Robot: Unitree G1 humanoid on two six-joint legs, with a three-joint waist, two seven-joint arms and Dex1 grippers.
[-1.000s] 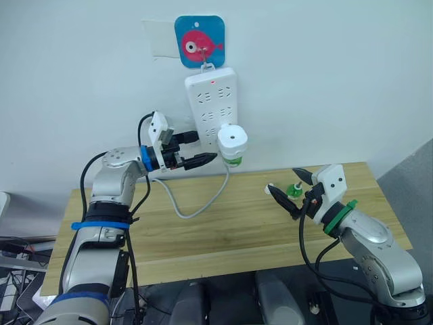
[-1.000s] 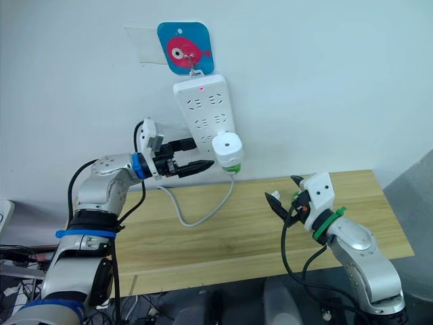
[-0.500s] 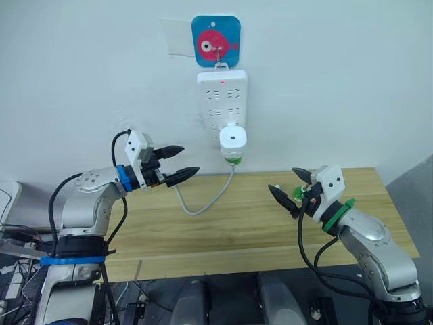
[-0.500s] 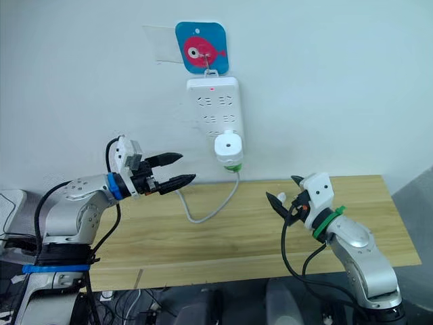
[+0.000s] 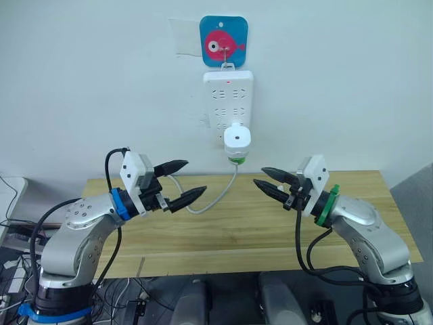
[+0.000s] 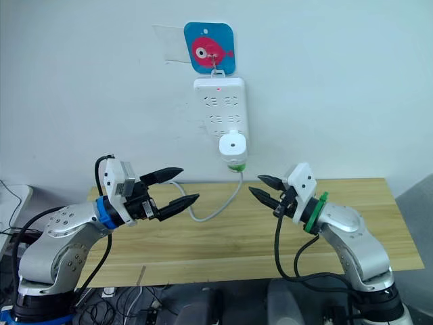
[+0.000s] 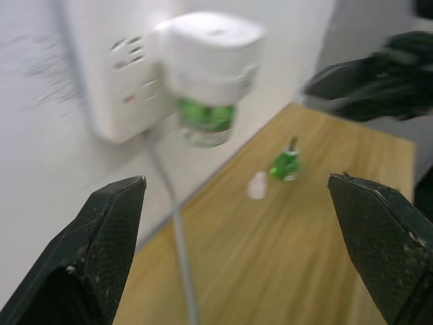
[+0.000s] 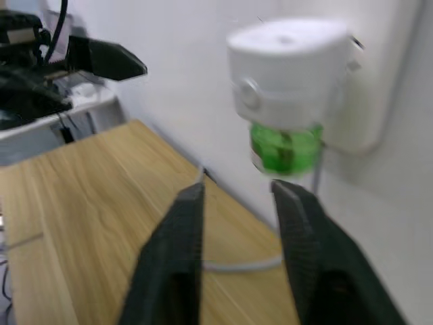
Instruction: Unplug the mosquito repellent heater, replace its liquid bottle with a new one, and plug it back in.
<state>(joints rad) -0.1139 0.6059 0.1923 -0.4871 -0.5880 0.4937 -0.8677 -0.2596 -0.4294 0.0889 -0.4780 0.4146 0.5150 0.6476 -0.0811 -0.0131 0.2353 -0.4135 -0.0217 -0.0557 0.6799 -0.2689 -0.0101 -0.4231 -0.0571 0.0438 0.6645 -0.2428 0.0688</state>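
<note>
Left gripper (image 5: 181, 183) spread wide, empty; right gripper (image 5: 269, 186) slightly parted, empty; both hover over table (image 5: 223, 230); mosquito repellent heater (image 5: 237, 141) plugged into power strip (image 5: 228, 101) on wall, above and between them, axis vertical; right looks nearer.

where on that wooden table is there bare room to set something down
The table's front half between the left claw and right claw is bare. It is crowded at the back: the cable, a small green bottle and white cap.
</note>
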